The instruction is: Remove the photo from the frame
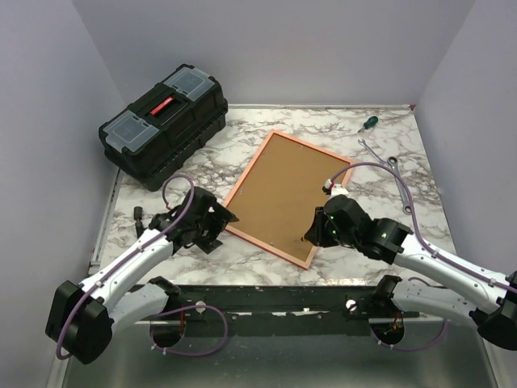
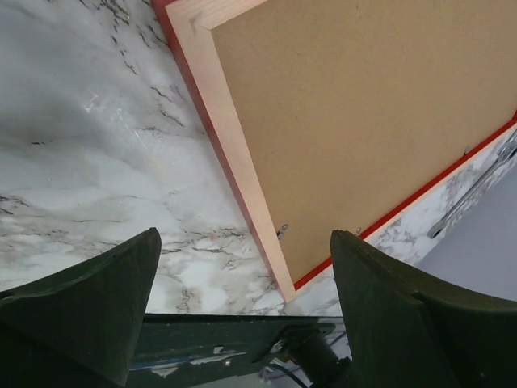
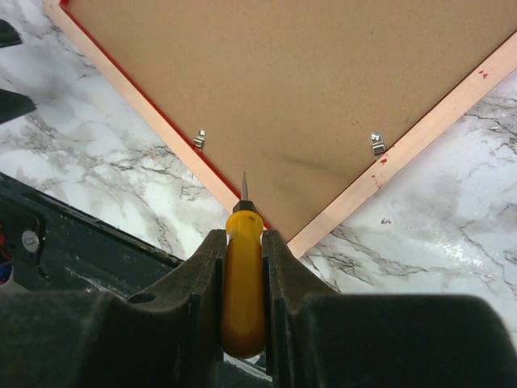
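Right wrist: my right gripper clamps the screwdriver over the frame's corner; I'd pry the nearest clip sideways, left gripper, jaws spread, clear of the frame.

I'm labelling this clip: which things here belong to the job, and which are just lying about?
Job in hand: frame, backing board, clips, yellow-handled screwdriver.
Lying about: toolbox, green-handled screwdriver, wrench.
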Controlling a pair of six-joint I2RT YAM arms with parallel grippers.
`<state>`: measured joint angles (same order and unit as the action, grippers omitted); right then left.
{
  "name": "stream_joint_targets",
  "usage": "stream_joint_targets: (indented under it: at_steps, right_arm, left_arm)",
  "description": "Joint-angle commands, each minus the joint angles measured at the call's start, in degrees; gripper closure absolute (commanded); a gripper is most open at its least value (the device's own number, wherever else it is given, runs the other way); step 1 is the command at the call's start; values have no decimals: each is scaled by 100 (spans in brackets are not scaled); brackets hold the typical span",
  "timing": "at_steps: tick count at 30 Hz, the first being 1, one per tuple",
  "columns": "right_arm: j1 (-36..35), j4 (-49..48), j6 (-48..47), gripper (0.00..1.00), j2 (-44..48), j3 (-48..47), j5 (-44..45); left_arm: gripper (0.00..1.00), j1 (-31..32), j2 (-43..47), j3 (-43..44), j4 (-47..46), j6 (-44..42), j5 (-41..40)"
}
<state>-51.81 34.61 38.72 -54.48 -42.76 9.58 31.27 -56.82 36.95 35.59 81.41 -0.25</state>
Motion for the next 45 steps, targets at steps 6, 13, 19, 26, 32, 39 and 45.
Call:
stream_joint_targets:
  at_steps: [6,13,19,26,32,39,45]
  right_arm:
    - [-33,49,21,99,188,-130,140]
    - [-32,42,56,99,184,-96,131]
    - [-31,19,66,99,145,-92,120]
    - [-39,-172,22,99,-80,4,17]
    - [-276,-374,-162,100,-391,10,183]
    - [-477,-1114,-76,99,-805,141,-9]
    - [-683,-1479,42,99,-1429,29,127]
  left_arm:
    - [23,191,-909,-111,-742,1511,542]
    - [31,368,-1781,29,-1063,1581,468]
    - [58,555,-2433,363,-897,1414,234]
    - [91,562,-2924,1061,-184,1,-720]
    - [100,359,-3267,1328,-866,-2976,-706]
    - [100,-260,-3759,1646,-1255,-4224,348]
    - [100,-821,-3938,2046,-1201,-4301,647]
